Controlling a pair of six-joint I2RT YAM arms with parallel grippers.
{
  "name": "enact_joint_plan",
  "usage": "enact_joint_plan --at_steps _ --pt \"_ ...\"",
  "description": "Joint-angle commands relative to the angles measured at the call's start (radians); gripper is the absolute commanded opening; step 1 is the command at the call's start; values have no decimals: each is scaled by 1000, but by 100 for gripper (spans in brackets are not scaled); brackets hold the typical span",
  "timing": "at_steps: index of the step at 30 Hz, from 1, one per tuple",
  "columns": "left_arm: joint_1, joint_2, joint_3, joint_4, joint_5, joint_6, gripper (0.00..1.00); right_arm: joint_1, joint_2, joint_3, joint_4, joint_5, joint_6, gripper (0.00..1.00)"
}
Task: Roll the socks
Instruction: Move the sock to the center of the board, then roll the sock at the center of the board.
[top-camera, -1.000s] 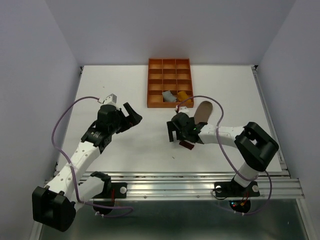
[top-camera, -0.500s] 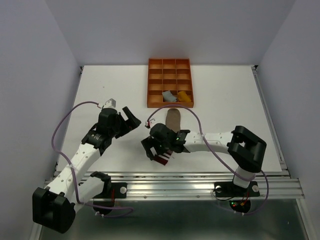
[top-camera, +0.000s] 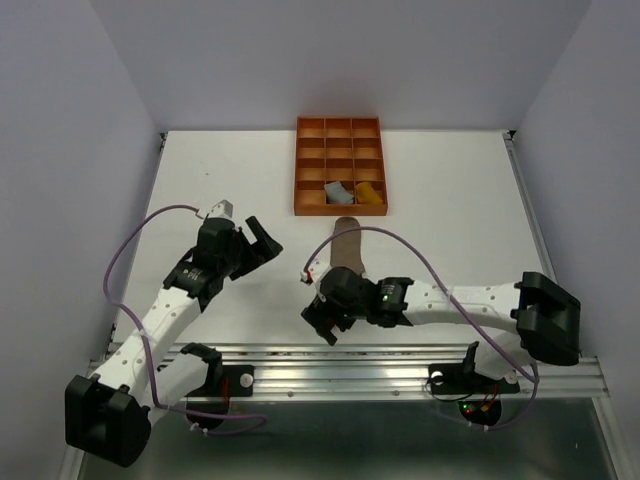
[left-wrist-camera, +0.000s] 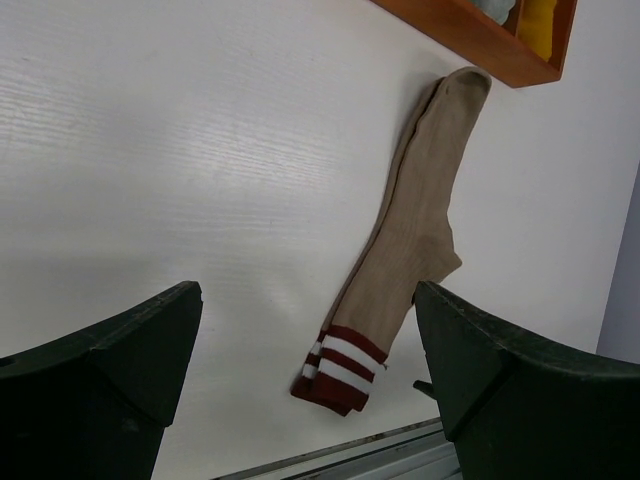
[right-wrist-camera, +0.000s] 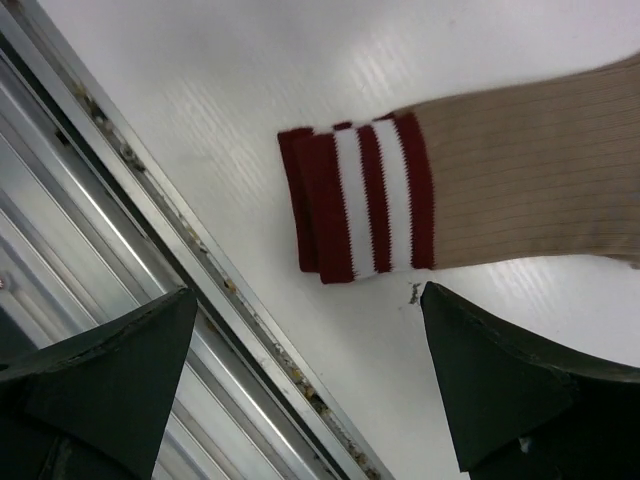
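- Both pincers are spread wide and hold nothing; the right gripper (top-camera: 325, 320) hangs over the near end of the taupe sock (top-camera: 345, 245), and the left gripper (top-camera: 262, 235) sits well apart to the left, aimed at that same sock.
- The taupe sock lies flat on the table (top-camera: 450, 200), between the orange tray (top-camera: 298, 170) and the near rail (top-camera: 400, 350); the grey sock (top-camera: 337, 191) and the yellow sock (top-camera: 369, 192) sit in two neighbouring compartments of the tray's front row.
- Its long axis runs from far to near, only slightly slanted; the toe points at the tray's front wall and lies just beside it, though we cannot tell whether they touch; the maroon-and-white cuff (right-wrist-camera: 360, 200) points at the rail and lies near it.
- We judge the cuff the likely place to start the roll, and the risks gather there; its end looks doubled over, so the fingers may pinch only one layer and the roll would start loose or crooked.
- The rail is close behind the cuff; a low approach from that side could knock a finger against the metal or scrape the table before the cloth is caught.
- A roll pushed toward the toe may slide the whole sock instead of winding it, and jam the toe against the tray wall; the other pincer pinning the cloth would guard against that.
- The right arm's purple cable (top-camera: 400, 237) arcs above the sock; it could drag across and shift it.
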Motion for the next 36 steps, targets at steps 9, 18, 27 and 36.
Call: enact_joint_plan --at_steps 9,18,27,36 --pt "-7 -15 -43 -21 6 20 99 108 98 -4 50 274 -132 96" --pt "-7 14 -34 -13 11 28 99 126 197 27 75 234 -184 86" --pt "-7 34 -32 -10 14 32 99 126 221 18 112 247 -190 65" --pt "-7 55 -28 -8 16 37 99 126 233 22 109 182 -160 22"
